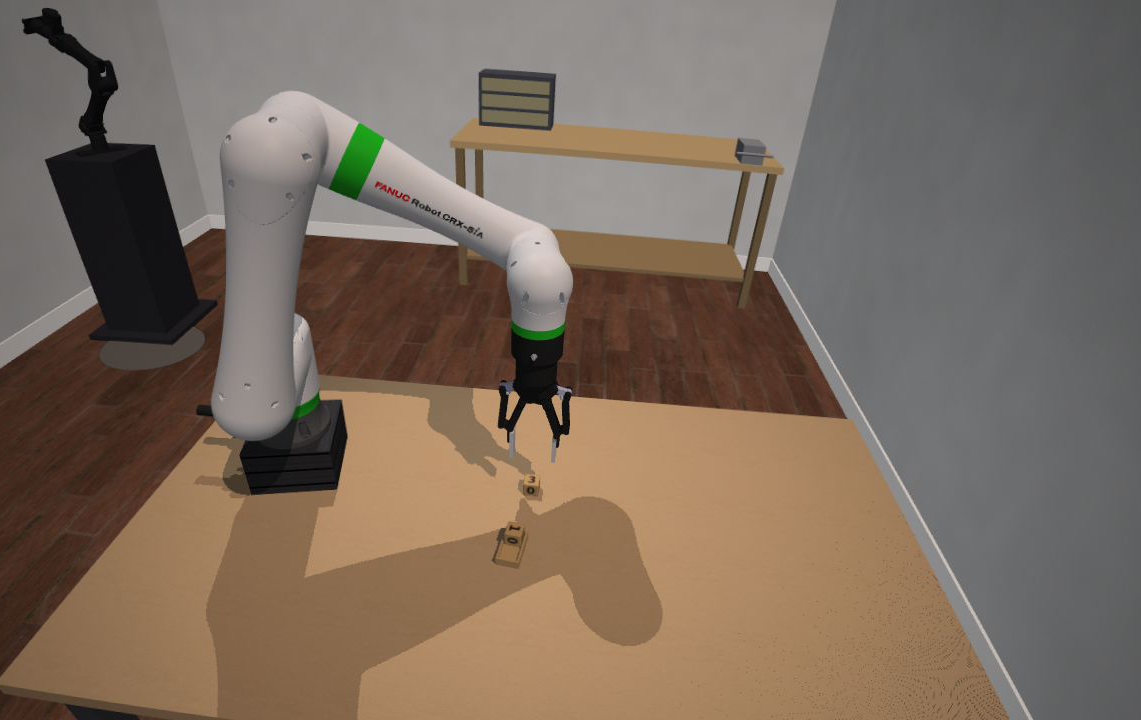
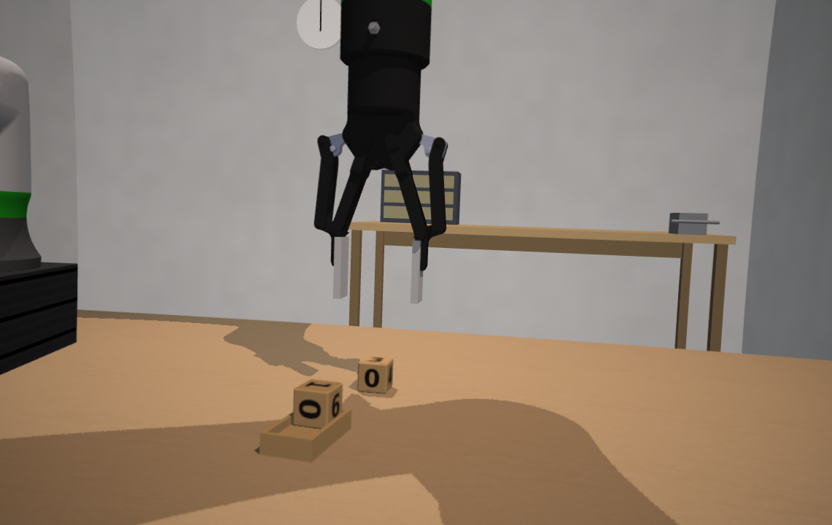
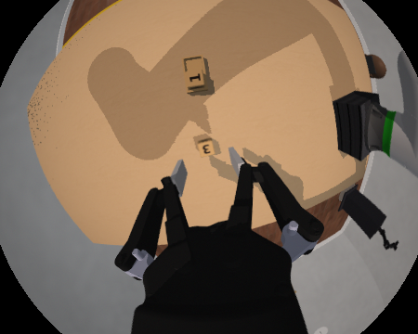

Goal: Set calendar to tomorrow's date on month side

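Note:
A wooden cube (image 1: 531, 486) (image 2: 375, 375) (image 3: 206, 147) sits on the table behind the tray, outside it. It has a 3 on top and an upright 0 on the side facing the top and exterior views. A second cube (image 1: 513, 533) (image 2: 317, 404) (image 3: 195, 77) sits in the rear part of the wooden tray (image 1: 508, 562) (image 2: 286, 447) (image 3: 187, 58). It has a 1 on top, a 0 lying sideways on its front and a 6 on its right side in the exterior view. The tray's front part is empty. My gripper (image 1: 532, 458) (image 2: 378, 300) (image 3: 207, 160) is open and empty, high above the loose cube.
The arm's black base block (image 1: 292, 470) (image 2: 14, 319) (image 3: 350, 125) stands on the left of the table in the top view. A workbench (image 1: 610, 143) with a drawer cabinet (image 1: 516, 100) and a grey device (image 1: 750, 151) stands behind, away from the table.

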